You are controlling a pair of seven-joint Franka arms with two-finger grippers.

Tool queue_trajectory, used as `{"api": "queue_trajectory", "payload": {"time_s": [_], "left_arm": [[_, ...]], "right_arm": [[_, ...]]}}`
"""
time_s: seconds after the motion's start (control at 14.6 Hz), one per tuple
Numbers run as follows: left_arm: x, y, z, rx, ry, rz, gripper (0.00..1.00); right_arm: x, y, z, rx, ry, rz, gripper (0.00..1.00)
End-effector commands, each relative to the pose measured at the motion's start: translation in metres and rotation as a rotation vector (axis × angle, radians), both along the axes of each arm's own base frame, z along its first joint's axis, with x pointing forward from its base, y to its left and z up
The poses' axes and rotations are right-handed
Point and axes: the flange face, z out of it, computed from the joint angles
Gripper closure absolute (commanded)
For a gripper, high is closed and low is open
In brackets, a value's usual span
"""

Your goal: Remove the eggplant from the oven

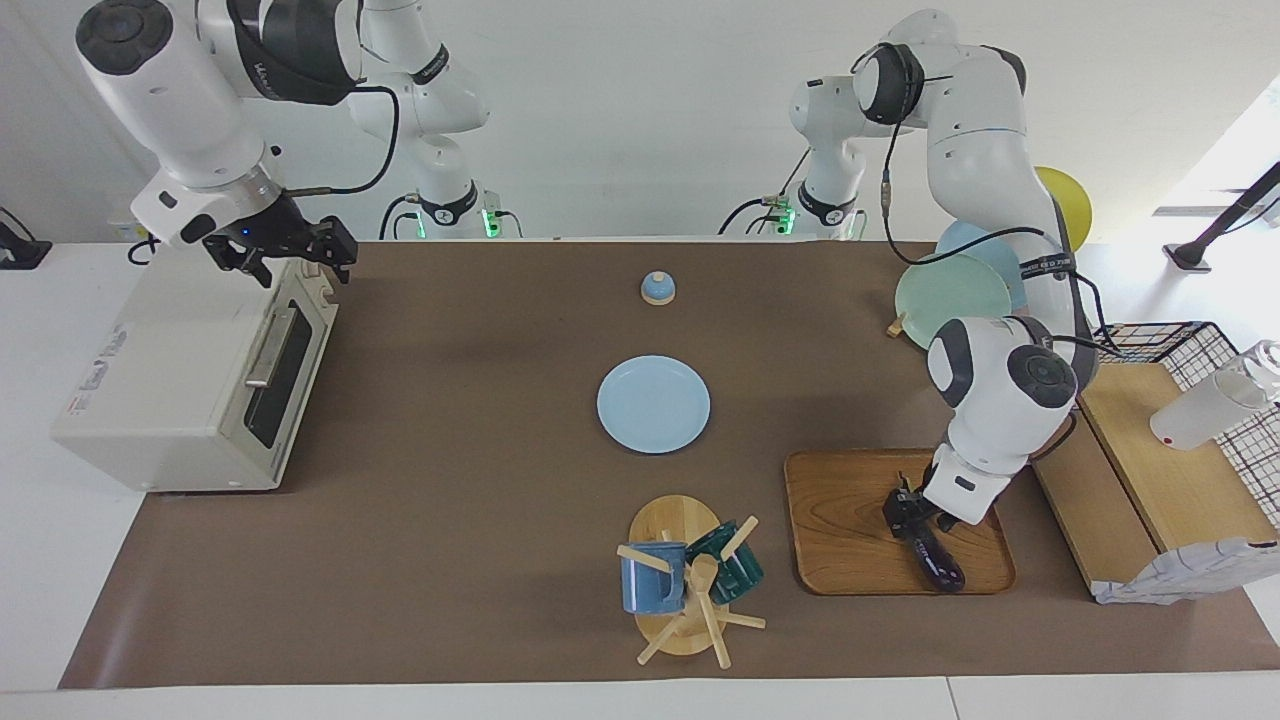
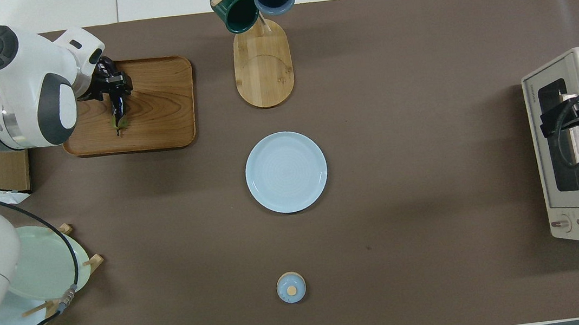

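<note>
The dark purple eggplant [image 1: 943,566] lies on a wooden tray [image 1: 840,520] at the left arm's end of the table, outside the oven. My left gripper [image 1: 912,512] is down on the tray, fingers opening around the eggplant; it also shows in the overhead view [image 2: 114,85] with the eggplant [image 2: 119,114] sticking out from it. The cream-white oven [image 1: 170,390] stands at the right arm's end, its dark glass door [image 1: 275,385] closed. My right gripper [image 1: 298,258] hovers open and empty over the door's top edge; the overhead view [image 2: 570,117] shows it over the door.
A light blue plate [image 1: 653,403] sits mid-table, a small blue knobbed lid [image 1: 657,288] nearer the robots. A mug tree [image 1: 690,590] with a blue and a green mug stands beside the tray. A plate rack [image 1: 950,295], wooden box [image 1: 1160,480] and wire basket [image 1: 1200,345] line the left arm's end.
</note>
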Motion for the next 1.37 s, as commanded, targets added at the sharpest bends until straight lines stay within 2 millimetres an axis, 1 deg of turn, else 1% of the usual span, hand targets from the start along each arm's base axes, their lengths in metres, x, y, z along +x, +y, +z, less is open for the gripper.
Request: {"api": "queue_trajectory", "payload": {"time_s": [0.0, 0.07, 0.14, 0.21, 0.27, 0.34, 0.41, 0.48, 0.62, 0.69, 0.89, 0.96, 1.03, 1.1, 1.17, 1.23, 1.3], "left_arm": [[-0.007, 0.0, 0.011, 0.027, 0.021, -0.019, 0.0], [-0.008, 0.0, 0.016, 0.031, 0.034, -0.02, 0.0], [-0.006, 0.001, 0.031, 0.033, 0.042, -0.019, 0.0], [-0.006, 0.007, 0.047, 0.037, 0.058, -0.011, 0.0], [-0.01, 0.009, 0.067, 0.036, 0.059, -0.008, 0.0], [-0.017, 0.011, 0.096, 0.035, 0.042, -0.006, 0.0], [-0.025, 0.013, 0.118, 0.035, 0.042, -0.002, 0.0], [-0.033, 0.014, 0.135, 0.04, 0.054, -0.001, 0.0], [-0.051, 0.014, 0.176, 0.044, 0.058, 0.003, 0.0], [-0.062, 0.017, 0.195, 0.048, 0.075, 0.008, 0.0], [-0.111, 0.027, 0.261, 0.058, 0.096, 0.015, 0.0], [-0.127, 0.032, 0.273, 0.063, 0.115, 0.014, 0.0], [-0.141, 0.031, 0.282, 0.066, 0.127, 0.008, 0.0], [-0.151, 0.029, 0.29, 0.068, 0.125, 0.006, 0.0], [-0.162, 0.027, 0.294, 0.071, 0.14, 0.006, 0.0], [-0.169, 0.027, 0.295, 0.074, 0.152, 0.004, 0.0], [-0.176, 0.026, 0.292, 0.077, 0.17, 0.0, 0.0]], "right_arm": [[-0.004, -0.002, 0.007, 0.026, -0.008, -0.014, 0.0], [-0.005, -0.006, 0.008, 0.026, -0.009, -0.017, 0.0], [-0.005, -0.006, 0.008, 0.027, -0.009, -0.022, 0.0], [-0.005, -0.007, 0.008, 0.027, -0.01, -0.025, 0.0], [-0.004, -0.008, 0.009, 0.027, -0.019, -0.023, 0.0], [-0.001, -0.01, 0.01, 0.026, -0.037, -0.025, 0.0], [-0.001, -0.012, 0.01, 0.026, -0.042, -0.03, 0.0], [-0.001, -0.013, 0.01, 0.026, -0.042, -0.033, 0.0], [-0.001, -0.013, 0.01, 0.026, -0.042, -0.033, 0.0], [-0.001, -0.015, 0.009, 0.026, -0.04, -0.037, 0.0], [-0.002, -0.009, 0.008, 0.027, -0.033, -0.024, 0.0], [-0.002, -0.009, 0.008, 0.027, -0.029, -0.024, 0.0], [-0.002, -0.01, 0.008, 0.027, -0.032, -0.025, 0.0], [-0.002, -0.011, 0.008, 0.027, -0.031, -0.027, 0.0], [-0.002, -0.012, 0.008, 0.026, -0.033, -0.031, 0.0], [-0.002, -0.014, 0.008, 0.027, -0.033, -0.033, 0.0], [-0.002, -0.014, 0.008, 0.028, -0.033, -0.035, 0.0]]}}
